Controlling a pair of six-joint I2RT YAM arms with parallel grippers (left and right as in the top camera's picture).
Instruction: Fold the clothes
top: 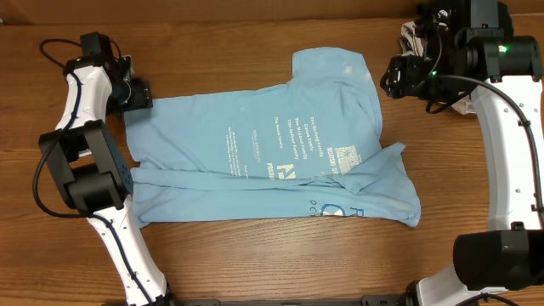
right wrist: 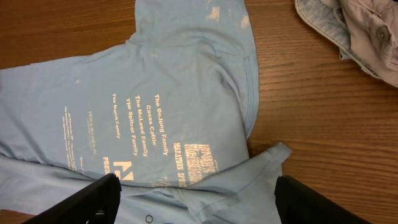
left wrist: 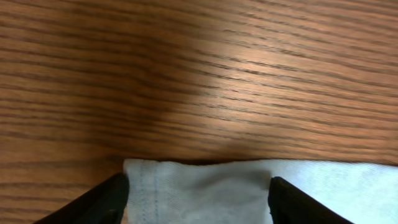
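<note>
Item 1, left gripper (top: pixel 136 93): upper left of the overhead frame, at the left edge of the shirt. In the left wrist view (left wrist: pixel 199 208) its jaws stand spread, one dark tip at each lower corner of the frame. The hemmed corner of the shirt lies flat on the wood between them, and neither tip visibly presses it.

Item 2, T-shirt (top: pixel 255 161): light sky-blue with short sleeves, lying on the table (top: pixel 255 263) across the centre of the overhead frame.
- The body runs left to right, and one sleeve points to the upper centre-right.
- A long strip along the lower edge is folded over onto the body.
- At lower right, a flap lies slantwise across the print.
- White lines of text and a logo show right of centre; they read clearly in the right wrist view (right wrist: pixel 174 93).
- The left wrist view shows only the hem (left wrist: pixel 211 186).

Item 3, right gripper (top: pixel 399 76): upper right of the overhead frame, just beside the upper sleeve. In the right wrist view (right wrist: pixel 199 205) its jaws are spread wide above the printed area and hold nothing.

Item 4, heap of other cloth (right wrist: pixel 354 31): pale grey-blue and beige, at the far upper right corner, apart from the shirt.
</note>
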